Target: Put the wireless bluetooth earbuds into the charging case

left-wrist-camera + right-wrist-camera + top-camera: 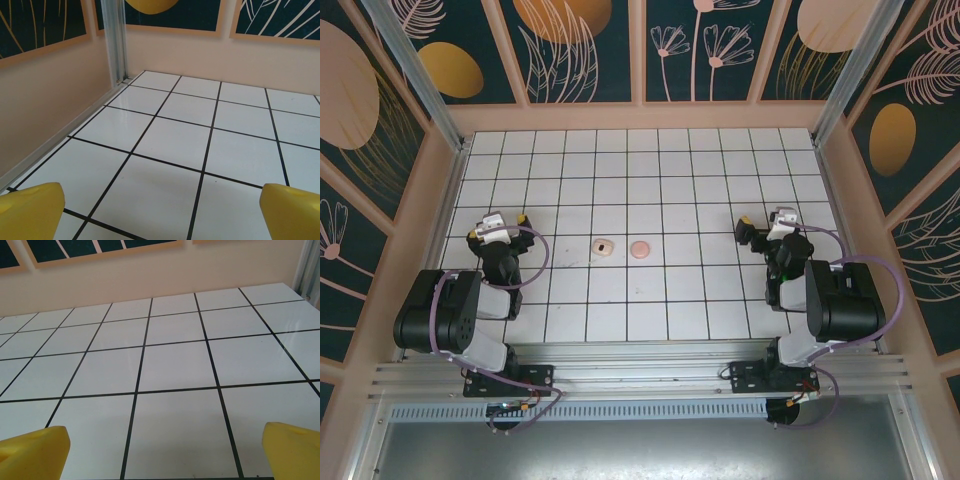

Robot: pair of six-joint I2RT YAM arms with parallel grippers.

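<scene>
Top view: charging case (pixel 604 246) lies on the tiled desk (pixel 650 170), roughly midway between the arms, dark spot in its middle. Small pink piece (pixel 640 249) sits near its right, too small to tell if it is the earbuds. Left gripper (pixel 498 224) and right gripper (pixel 768 228) are well apart from both.
Left wrist: yellow fingers (pixel 30 210) spread wide over white tiles.
Right wrist: fingers (pixel 32 452) wide apart too, nothing between.
</scene>
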